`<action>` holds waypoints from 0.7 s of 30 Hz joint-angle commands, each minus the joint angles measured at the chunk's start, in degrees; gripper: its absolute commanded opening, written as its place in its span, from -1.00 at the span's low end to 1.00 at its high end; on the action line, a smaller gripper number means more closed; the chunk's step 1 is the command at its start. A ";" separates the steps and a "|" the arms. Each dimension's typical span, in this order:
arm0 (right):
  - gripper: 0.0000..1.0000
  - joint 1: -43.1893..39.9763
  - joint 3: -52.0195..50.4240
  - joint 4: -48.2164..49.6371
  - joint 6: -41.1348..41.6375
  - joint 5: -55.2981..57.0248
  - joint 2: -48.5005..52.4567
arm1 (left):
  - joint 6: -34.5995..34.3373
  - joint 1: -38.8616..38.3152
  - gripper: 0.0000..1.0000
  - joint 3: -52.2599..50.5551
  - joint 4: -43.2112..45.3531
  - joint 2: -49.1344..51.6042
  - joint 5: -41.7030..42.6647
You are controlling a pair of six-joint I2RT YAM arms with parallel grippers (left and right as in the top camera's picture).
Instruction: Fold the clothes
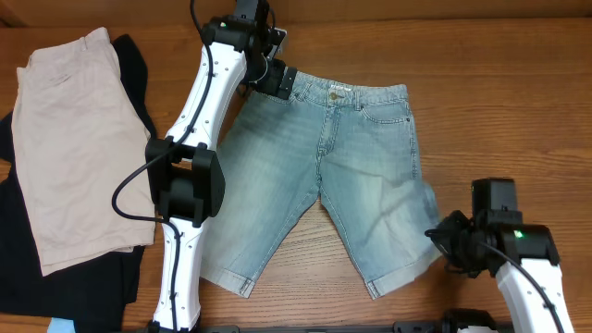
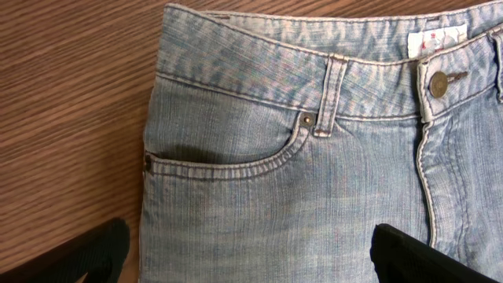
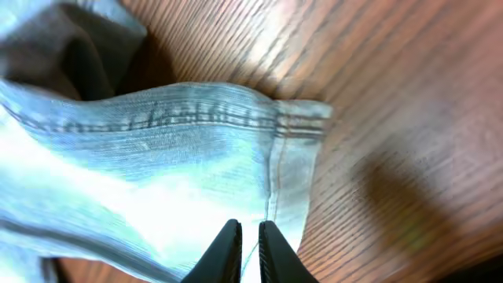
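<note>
Denim shorts, hem pinched in right claw, left claw mostly cropped

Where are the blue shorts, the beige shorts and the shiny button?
blue shorts (image 1: 356, 166), overhead view, middle of the front.
beige shorts (image 1: 79, 148), overhead view, middle of the fabric.
button (image 2: 438, 83), left wrist view, its metal face.

I record one wooden worktop, brown, with straight grain, filling all three views. In the overhead view a darker band runs along its far edge. Lighting is even, and the right wrist view shows soft glare on the wood.
</note>
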 commanded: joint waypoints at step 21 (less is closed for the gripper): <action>0.50 -0.33 2.67 13.99 -9.27 -4.96 -4.68 | 17.59 -5.60 1.00 0.74 8.85 1.42 10.36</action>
